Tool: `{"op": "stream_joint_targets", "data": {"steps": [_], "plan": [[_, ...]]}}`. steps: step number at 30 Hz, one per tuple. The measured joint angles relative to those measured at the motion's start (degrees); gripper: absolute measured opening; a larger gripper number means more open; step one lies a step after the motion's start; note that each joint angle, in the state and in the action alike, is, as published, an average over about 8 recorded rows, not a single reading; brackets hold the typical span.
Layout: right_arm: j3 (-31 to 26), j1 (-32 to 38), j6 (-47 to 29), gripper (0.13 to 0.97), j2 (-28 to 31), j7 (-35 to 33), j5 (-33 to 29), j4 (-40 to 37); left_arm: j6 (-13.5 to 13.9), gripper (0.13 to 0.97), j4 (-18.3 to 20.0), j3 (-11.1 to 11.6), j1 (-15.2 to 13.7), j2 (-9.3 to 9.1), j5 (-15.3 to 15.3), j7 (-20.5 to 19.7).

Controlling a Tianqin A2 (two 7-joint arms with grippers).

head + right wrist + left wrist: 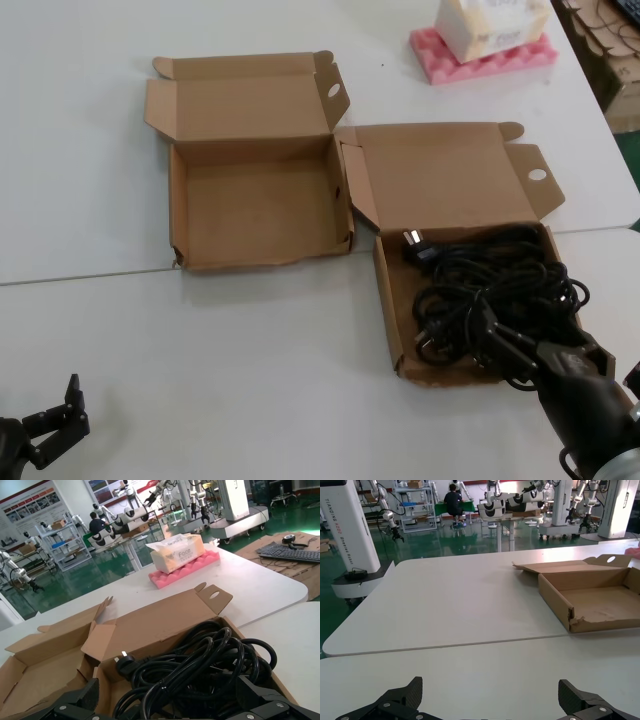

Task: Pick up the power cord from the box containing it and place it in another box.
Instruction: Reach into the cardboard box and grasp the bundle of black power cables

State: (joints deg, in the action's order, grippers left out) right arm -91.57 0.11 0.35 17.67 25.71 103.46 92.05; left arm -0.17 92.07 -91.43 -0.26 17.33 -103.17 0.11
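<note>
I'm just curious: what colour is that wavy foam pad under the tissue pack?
Pink. The foam pad shows best in the right wrist view, under the tissue pack.

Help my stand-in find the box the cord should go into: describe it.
On the white table two open cardboard boxes sit side by side. Take the empty box on the robot's left; its neighbour holds black power cord, and this one's front rim is ragged.

Matt brown cardboard mailer boxes (262, 215), glossy black rubber-sheathed power cords (500, 290), smooth white worktop (250, 370), pink ridged foam pad (480, 62)
</note>
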Motion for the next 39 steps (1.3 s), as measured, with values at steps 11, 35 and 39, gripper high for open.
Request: {"op": "stream_joint_targets", "data": {"steps": [11,35,39], "plan": [[0.0,0.0,0.0,0.966,0.01,0.0,0.0,0.0,0.0,0.965,0.0,0.0,0.0,0.0,0.0,0.0],[17.1,-1.52,-23.44,0.966,8.24,0.0,-5.7,4.13,0.0,0.852,0.0,0.0,0.0,0.0,0.0,0.0],[15.96,-0.79,-29.44,0.966,10.64,0.0,-9.59,2.63,0.0,0.811,0.0,0.0,0.0,0.0,0.0,0.0]]}}
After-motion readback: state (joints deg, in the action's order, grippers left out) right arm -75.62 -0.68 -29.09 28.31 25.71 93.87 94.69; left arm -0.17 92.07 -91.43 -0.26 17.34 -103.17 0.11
